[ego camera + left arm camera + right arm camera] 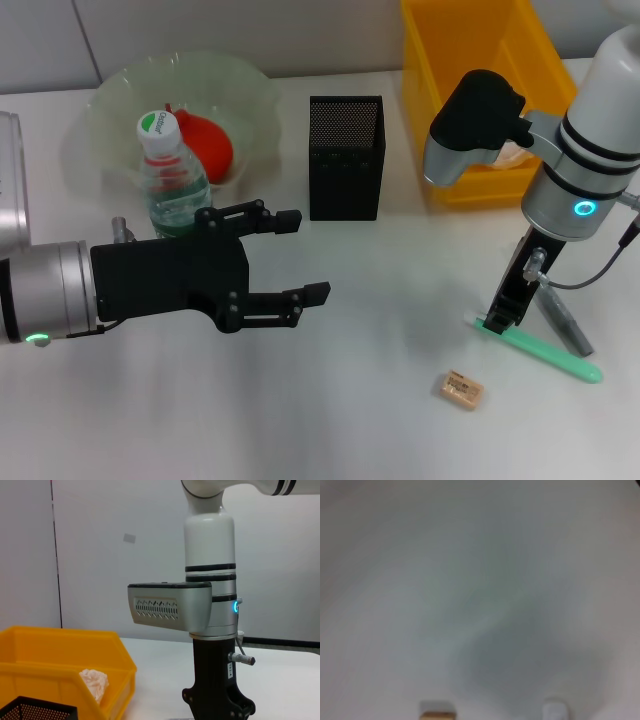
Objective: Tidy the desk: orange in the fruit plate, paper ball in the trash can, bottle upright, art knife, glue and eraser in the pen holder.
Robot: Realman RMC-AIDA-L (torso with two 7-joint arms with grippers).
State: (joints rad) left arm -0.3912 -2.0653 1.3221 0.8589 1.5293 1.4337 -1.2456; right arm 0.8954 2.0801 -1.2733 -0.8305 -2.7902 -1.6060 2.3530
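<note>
Right gripper (497, 318) is down at the desk (340, 400), tips on the far-left end of the green knife (545, 350). The knife lies flat, long axis running from that end away toward the robot's right and slightly nearer the camera, so the gripper is at one end, not mid-body. Can't tell whether its fingers are closed on the knife; they are dark and seen end-on in the head view, and the right wrist view is a blur of desk.

A grey pen-like stick (562, 318), probably the glue, lies just beside the knife, angled across under the right wrist, close enough to get bumped.

Eraser (461, 389) is flat on the desk, near the knife's grabbed end, nearer the camera and to the gripper's left. Right arm is closer to it.

Left gripper (290, 256) hovers with fingers spread, holding nothing, pointing toward the desk centre, just beside the bottle (172, 180).

Bottle is upright, in front of the plate (110, 110), which holds an orange-red fruit (208, 146). Paper ball (95, 684) is in the yellow bin (440, 60). Holder (345, 156) stands between plate and bin, well left of the knife, farther from the camera; its contents aren't visible.
</note>
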